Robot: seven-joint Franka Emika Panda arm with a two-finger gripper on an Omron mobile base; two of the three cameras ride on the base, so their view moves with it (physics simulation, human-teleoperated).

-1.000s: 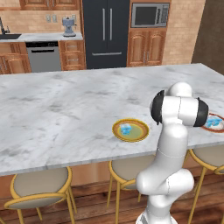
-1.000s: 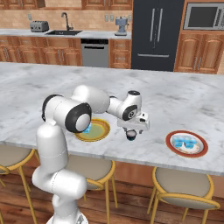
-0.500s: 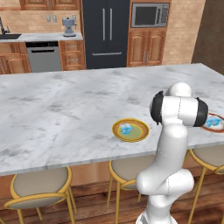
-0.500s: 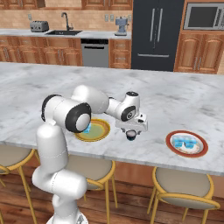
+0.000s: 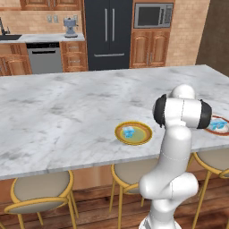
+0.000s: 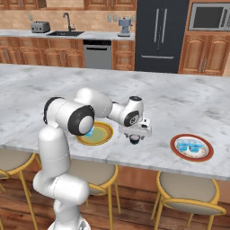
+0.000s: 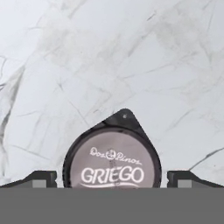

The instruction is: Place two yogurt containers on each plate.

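The dark round yogurt cup (image 7: pixel 112 164) sits on the marble tabletop (image 7: pixel 109 57) between the spread tips of the hand (image 7: pixel 112 180), looks light and stiff with a slick lid, best pinched across its side walls

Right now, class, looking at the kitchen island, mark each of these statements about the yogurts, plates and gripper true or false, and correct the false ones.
1. The gripper is open around the dark yogurt cup. True.
2. The dark yogurt cup sits on a plate. False: it stands on the marble counter.
3. The red-rimmed plate holds pale blue yogurt tubs. True.
4. The yellow-rimmed plate holds nothing. False: one pale blue tub is on it.
5. The dark cup's lid reads GRIEGO. True.
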